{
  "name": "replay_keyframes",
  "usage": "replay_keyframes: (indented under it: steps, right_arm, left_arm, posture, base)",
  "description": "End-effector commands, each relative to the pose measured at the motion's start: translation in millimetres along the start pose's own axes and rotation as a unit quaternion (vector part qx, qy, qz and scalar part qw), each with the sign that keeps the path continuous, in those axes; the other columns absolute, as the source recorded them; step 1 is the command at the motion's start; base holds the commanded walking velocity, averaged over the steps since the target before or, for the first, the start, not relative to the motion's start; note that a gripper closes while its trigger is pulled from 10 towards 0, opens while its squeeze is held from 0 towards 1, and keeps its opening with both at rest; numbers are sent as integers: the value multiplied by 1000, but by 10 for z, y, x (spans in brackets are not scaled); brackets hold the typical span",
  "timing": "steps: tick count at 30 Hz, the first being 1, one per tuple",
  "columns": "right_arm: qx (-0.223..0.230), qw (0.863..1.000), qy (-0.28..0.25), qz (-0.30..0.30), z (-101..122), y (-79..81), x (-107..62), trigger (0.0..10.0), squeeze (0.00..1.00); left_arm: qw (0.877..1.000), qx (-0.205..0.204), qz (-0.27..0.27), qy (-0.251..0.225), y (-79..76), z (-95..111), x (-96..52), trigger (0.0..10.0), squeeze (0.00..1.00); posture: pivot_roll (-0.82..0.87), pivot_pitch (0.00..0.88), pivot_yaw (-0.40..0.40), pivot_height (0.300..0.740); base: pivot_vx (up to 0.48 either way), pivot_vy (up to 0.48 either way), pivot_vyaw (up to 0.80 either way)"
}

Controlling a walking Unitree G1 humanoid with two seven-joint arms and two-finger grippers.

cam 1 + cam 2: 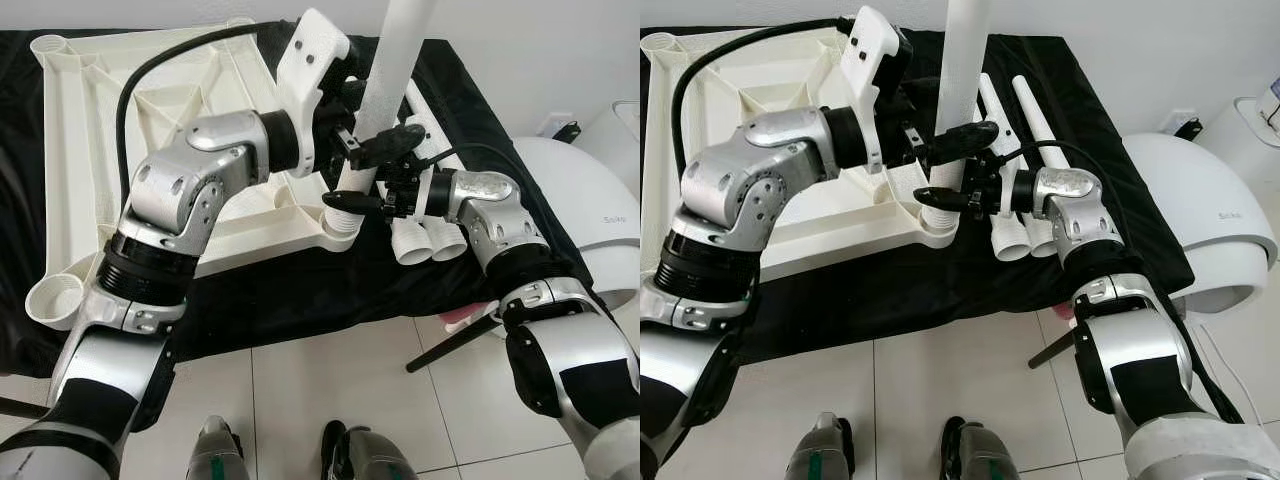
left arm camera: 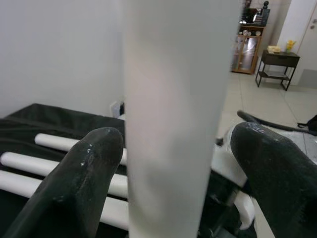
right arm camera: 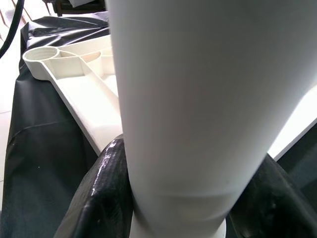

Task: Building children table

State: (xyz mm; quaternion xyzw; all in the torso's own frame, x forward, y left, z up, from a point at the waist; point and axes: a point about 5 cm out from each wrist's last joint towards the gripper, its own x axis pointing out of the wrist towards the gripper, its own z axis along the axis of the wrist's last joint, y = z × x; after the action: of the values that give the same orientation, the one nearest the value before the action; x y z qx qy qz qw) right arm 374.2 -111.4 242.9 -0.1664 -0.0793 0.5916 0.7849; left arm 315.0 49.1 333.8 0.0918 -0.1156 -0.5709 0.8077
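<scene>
White plastic leg [image 1: 392,70] stands upright, its lower end at the corner socket [image 1: 343,222] of the upturned tabletop [image 1: 100,130], at that top's near right corner. The top lies on a black cloth [image 1: 300,290] over the surface. Right gripper [image 1: 352,200] is clamped on the leg just above the socket. Left gripper [image 1: 385,143] sits higher, its fingers [image 2: 84,168] either side of the leg; contact cannot be confirmed. Spare legs [image 1: 1025,130] lie on the cloth beside the top, toward the right edge.
</scene>
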Motion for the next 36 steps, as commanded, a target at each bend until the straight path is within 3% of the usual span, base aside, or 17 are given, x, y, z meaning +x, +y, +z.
replay_keyframes:
  steps: [1,9,10,11,12,28,29,30,31,36]
  right_arm:
    - [-15,1000,7,9,36,-17,4,10000,0]
    - [-16,1000,12,19,7,11,16,10000,0]
    - [-18,1000,15,21,-5,19,16,10000,0]
    - [-18,1000,15,21,-5,19,16,10000,0]
    - [-18,999,16,21,-12,21,16,10000,0]
    - [-4,1000,-1,-13,-17,-20,-13,10000,0]
    - [0,1000,-10,-26,-18,-30,-24,10000,408]
    - [2,999,-16,-34,-18,-36,-32,10000,408]
    - [15,999,-23,-41,-24,-44,-42,10000,1000]
    - [24,996,-48,-68,1,-73,-64,10000,1000]
  left_arm:
    - [998,5,-55,-4,-57,68,30,10000,0]
    - [998,8,-59,-9,-47,111,32,10000,0]
    - [998,7,-59,-12,-44,120,30,6000,0]
    - [998,7,-59,-12,-44,120,30,6000,0]
    - [998,6,-56,-14,-33,123,26,0,0]
    - [999,11,-15,-28,108,145,17,0,0]
    - [999,13,-11,-27,117,140,10,0,0]
    - [999,17,-8,-25,121,139,6,0,0]
    - [1000,18,-6,-22,123,138,6,10000,0]
    - [999,23,8,-26,151,164,-1,10000,0]
  posture:
    - [95,149,-65,740]
    - [97,144,-66,740]
    - [98,143,-66,740]
    - [98,143,-66,740]
    - [98,141,-66,740]
    - [97,114,-69,740]
    - [98,113,-69,740]
    - [96,113,-69,740]
    - [96,110,-69,740]
    - [95,107,-68,740]
  base:
    - [0,0,0]
    - [0,0,0]
    - [0,0,0]
    - [0,0,0]
    - [0,0,0]
    - [0,0,0]
    - [0,0,0]
    - [0,0,0]
    - [0,0,0]
    - [0,0,0]
